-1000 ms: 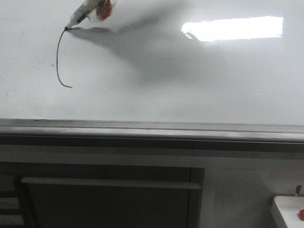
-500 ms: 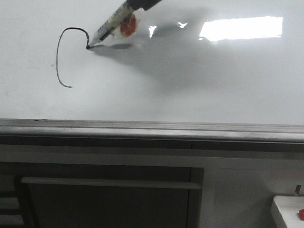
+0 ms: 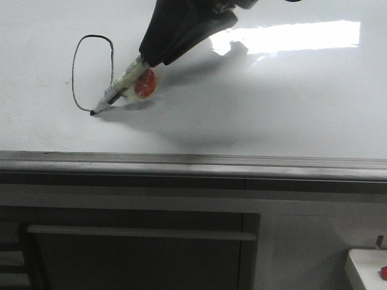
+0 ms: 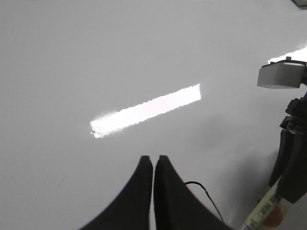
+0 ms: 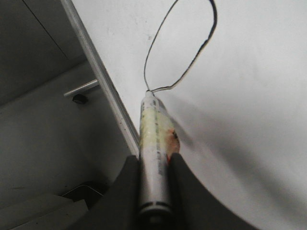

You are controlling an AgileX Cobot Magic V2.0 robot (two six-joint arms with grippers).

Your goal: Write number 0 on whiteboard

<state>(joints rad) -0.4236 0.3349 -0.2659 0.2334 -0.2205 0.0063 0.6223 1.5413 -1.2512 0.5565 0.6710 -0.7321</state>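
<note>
The whiteboard (image 3: 272, 103) fills the upper front view. The number 0 (image 3: 72, 72) is a thin black tall oval at its left. My right gripper (image 3: 148, 60) is shut on a marker pen (image 3: 124, 84) with a red-marked band. The pen tip touches the board at the oval's lower end. In the right wrist view my right gripper (image 5: 153, 157) clamps the pen (image 5: 152, 139), whose tip meets the number 0 (image 5: 206, 40). My left gripper (image 4: 153, 158) is shut and empty, held back from the board (image 4: 96, 57). It is out of the front view.
A grey metal ledge (image 3: 193, 163) runs along the board's lower edge. Below it is a dark cabinet front with a bar handle (image 3: 142, 232). A white object with a red part (image 3: 367, 269) sits at the lower right. Bright glare (image 3: 302, 36) lies on the board.
My right gripper has carried the pen over the top of the curve and down its right side to the lower left end, so the line now forms a closed oval.
</note>
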